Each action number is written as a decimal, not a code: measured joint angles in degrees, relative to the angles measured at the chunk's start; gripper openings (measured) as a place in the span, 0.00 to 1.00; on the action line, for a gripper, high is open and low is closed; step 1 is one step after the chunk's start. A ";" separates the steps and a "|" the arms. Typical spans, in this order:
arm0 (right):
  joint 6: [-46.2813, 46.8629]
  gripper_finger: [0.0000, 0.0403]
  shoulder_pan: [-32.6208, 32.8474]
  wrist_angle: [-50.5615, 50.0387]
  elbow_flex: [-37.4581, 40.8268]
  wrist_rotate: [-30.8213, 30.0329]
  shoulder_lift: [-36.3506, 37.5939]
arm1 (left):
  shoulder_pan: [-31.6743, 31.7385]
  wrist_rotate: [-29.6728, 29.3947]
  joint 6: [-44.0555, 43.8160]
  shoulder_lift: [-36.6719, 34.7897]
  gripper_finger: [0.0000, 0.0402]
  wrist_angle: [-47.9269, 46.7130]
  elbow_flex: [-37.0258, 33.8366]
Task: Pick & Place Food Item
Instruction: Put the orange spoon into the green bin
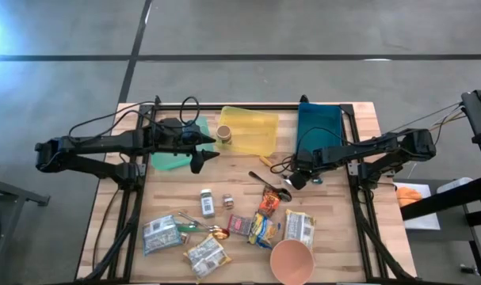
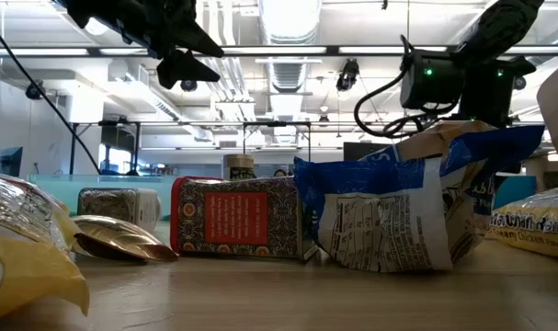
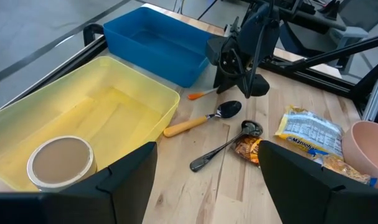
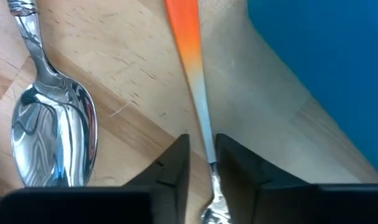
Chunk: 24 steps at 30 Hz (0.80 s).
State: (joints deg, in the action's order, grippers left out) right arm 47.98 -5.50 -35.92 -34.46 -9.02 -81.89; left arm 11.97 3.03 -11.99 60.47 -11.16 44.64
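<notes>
My right gripper (image 4: 202, 165) points down at the wooden table beside the blue bin (image 1: 319, 127), shut on a slim utensil with an orange-and-white handle (image 4: 184, 31). The utensil also shows under that gripper in the left wrist view (image 3: 201, 94). A silver spoon (image 4: 51, 134) lies next to it. Food packets (image 1: 269, 202) (image 1: 299, 228) lie on the table nearer its near edge. My left gripper (image 1: 207, 149) hangs open just left of the yellow tray (image 3: 101, 106), holding nothing. My right gripper has the utensil's thin neck (image 4: 207, 146), between the pale end of the handle and the metal end, between its two fingers. The fingers come from above, pointing down, and lie across the utensil. The utensil lies flat on the table.
A round lidded container (image 3: 60, 160) stands in the yellow tray. A green tray (image 1: 173, 154) lies under the left arm. A green-handled spoon (image 3: 198, 122), two small jars (image 1: 207, 202), a red box (image 1: 240, 225), silver packets (image 1: 162, 233) and a pink bowl (image 1: 292, 261) crowd the table's near half.
</notes>
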 joint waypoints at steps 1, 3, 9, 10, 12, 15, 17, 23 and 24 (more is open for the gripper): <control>-0.02 0.12 0.00 -0.09 0.00 0.06 0.00 | 0.00 0.02 0.00 0.00 0.70 0.00 0.00; -0.06 0.06 -0.02 -0.23 0.02 0.09 0.00 | 0.00 0.01 0.00 0.00 0.70 0.00 0.00; 0.07 0.04 -0.02 -0.31 0.02 0.15 0.00 | 0.00 0.02 -0.02 0.00 0.70 -0.09 0.00; 0.30 0.04 -0.02 -0.31 0.02 0.19 0.00 | 0.00 0.00 0.00 0.00 0.70 -0.18 0.00; 0.71 0.03 0.04 -0.32 0.04 0.36 0.14 | 0.00 0.01 -0.02 0.00 0.70 -0.28 0.00; 0.88 0.03 0.74 -1.40 -0.61 0.57 0.52 | -0.02 0.02 -0.02 0.00 0.70 -0.28 0.00; 1.14 0.03 1.57 -3.33 -1.29 1.01 0.71 | -0.02 0.01 -0.02 0.00 0.70 -0.28 0.00; 1.14 0.03 4.56 -6.49 -4.35 1.71 1.01 | -0.02 0.01 -1.36 0.00 0.70 -0.25 0.00; 1.16 0.03 5.03 -6.79 -4.51 1.56 1.01 | -0.02 0.01 -1.49 0.00 0.70 -0.24 0.00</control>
State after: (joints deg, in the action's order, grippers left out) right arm 49.14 -0.47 -42.71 -38.97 -7.46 -80.88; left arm 11.94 3.03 -13.48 60.47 -11.40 44.64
